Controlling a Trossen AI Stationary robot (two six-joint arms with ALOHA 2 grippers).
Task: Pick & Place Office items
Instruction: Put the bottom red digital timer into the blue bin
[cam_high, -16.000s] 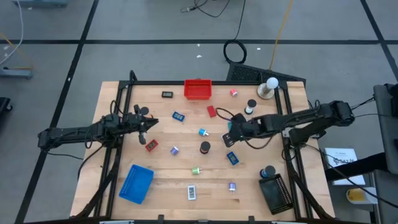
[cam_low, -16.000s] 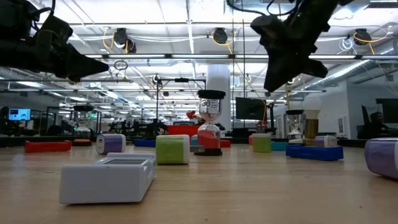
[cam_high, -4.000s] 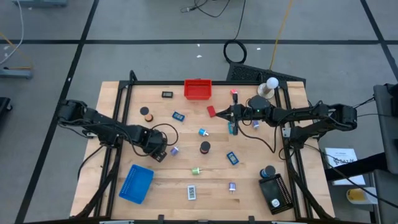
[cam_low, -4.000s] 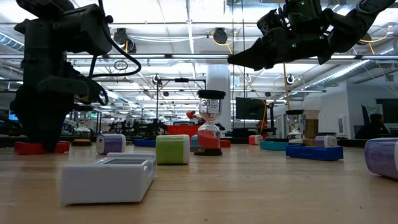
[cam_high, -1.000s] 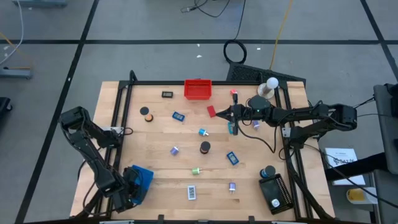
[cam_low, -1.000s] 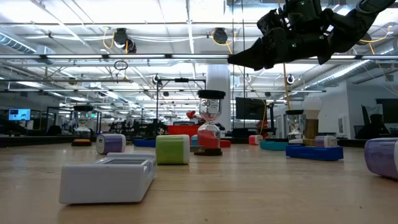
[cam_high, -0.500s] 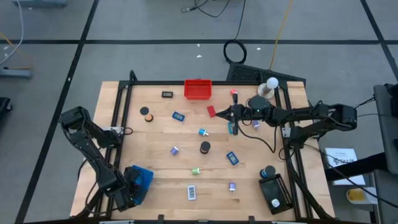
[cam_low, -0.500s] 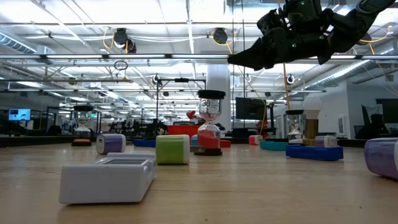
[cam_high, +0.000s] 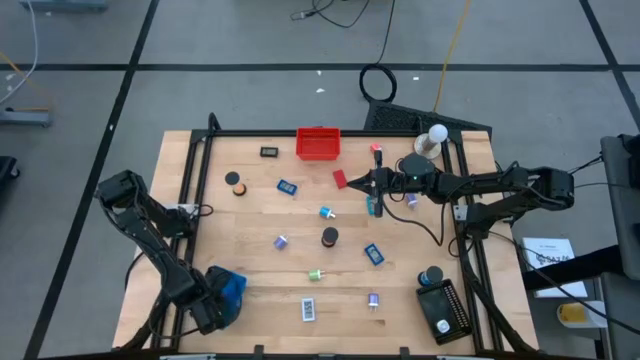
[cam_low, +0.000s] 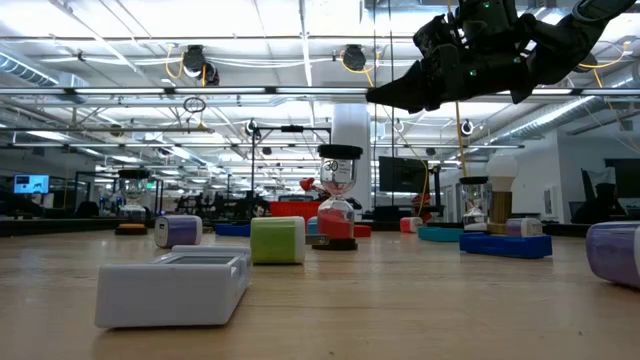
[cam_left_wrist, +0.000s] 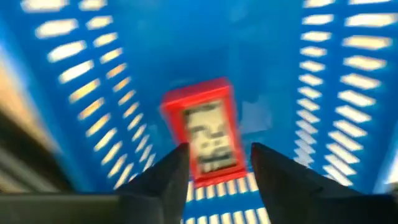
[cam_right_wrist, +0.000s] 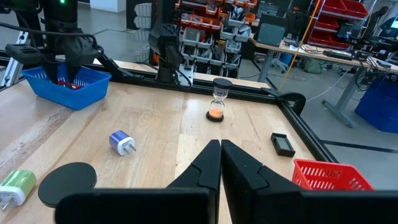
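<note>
My left gripper (cam_high: 208, 303) points down into the blue tray (cam_high: 234, 286) at the table's near left corner. It is partly open over a red piece with a white label (cam_left_wrist: 208, 127), which is inside the tray (cam_left_wrist: 336, 93). My right gripper (cam_right_wrist: 221, 155) is shut with nothing in it and held level above the far middle of the table (cam_high: 371, 183). Loose office items lie on the wood. Among them are a purple bit (cam_high: 281, 241), a black cylinder (cam_high: 329, 237), a green bit (cam_high: 315, 274) and a white-labelled rectangle (cam_high: 308, 309). My left gripper has its two fingers apart, one by each long side of the red piece, at the end nearest the camera (cam_left_wrist: 217, 171). The fingers come from above and point down. The piece lies face up and level inside the blue tray. I cannot tell whether it rests on the tray's floor.
A red tray (cam_high: 318, 143) stands at the far edge and a black tray (cam_high: 442, 310) at the near right corner. A white ball on a stand (cam_high: 432, 140) is at the far right. A black frame rail (cam_high: 190, 200) runs along each side.
My left gripper has tilted to point down into the blue tray. It has moved toward the table's near left corner. My right arm has risen and shifted a little.
</note>
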